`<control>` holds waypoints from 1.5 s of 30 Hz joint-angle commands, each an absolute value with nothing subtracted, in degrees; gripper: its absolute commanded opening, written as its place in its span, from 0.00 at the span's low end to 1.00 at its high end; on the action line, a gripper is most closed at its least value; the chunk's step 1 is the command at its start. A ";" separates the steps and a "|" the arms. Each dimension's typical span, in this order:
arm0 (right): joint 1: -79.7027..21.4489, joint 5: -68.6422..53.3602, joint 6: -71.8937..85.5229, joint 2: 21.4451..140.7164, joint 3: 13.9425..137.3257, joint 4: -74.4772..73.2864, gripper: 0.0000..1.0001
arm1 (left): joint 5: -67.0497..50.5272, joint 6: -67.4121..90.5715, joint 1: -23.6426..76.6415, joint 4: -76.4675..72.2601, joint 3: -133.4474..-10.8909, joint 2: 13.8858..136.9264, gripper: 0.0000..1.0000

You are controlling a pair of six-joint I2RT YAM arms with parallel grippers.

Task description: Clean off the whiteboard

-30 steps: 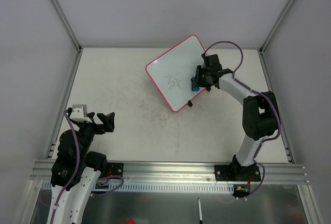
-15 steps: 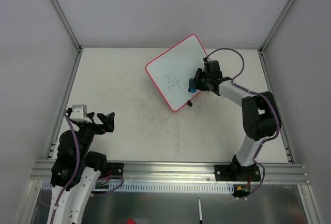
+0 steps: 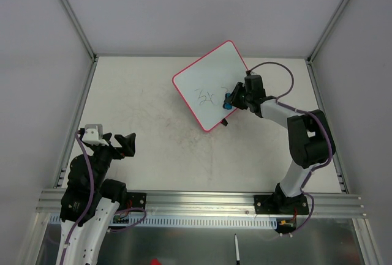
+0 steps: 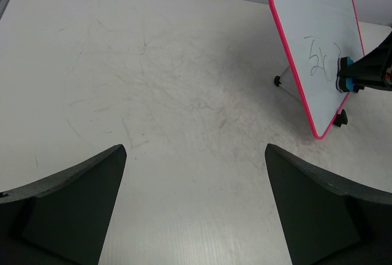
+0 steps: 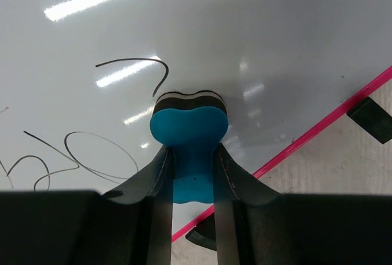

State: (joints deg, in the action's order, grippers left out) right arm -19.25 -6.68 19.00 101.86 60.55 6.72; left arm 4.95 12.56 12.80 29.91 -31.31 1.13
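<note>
The whiteboard (image 3: 208, 84), white with a pink-red rim, stands tilted at the back middle of the table, with black scribbles (image 3: 207, 98) on it. It also shows in the left wrist view (image 4: 318, 44) and fills the right wrist view (image 5: 202, 38). My right gripper (image 3: 231, 98) is shut on a small blue bone-shaped eraser (image 5: 188, 131), whose felt end presses on the board beside the scribbles (image 5: 73, 155). The eraser shows in the top view (image 3: 228, 100) and the left wrist view (image 4: 345, 74). My left gripper (image 3: 110, 144) is open and empty at the near left, far from the board.
The board's black clip feet (image 4: 340, 118) rest on the table (image 3: 153, 124) by its lower edge. Metal frame posts and grey walls bound the table at left, right and back. A pen (image 3: 236, 248) lies below the front rail.
My right gripper with the eraser has shifted slightly left and down along the board's right side. The left arm has not moved.
</note>
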 commanded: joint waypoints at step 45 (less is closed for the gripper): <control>-28.92 -6.07 9.23 104.76 77.43 -4.13 0.01 | 3.78 11.25 13.10 28.83 -31.29 0.53 0.99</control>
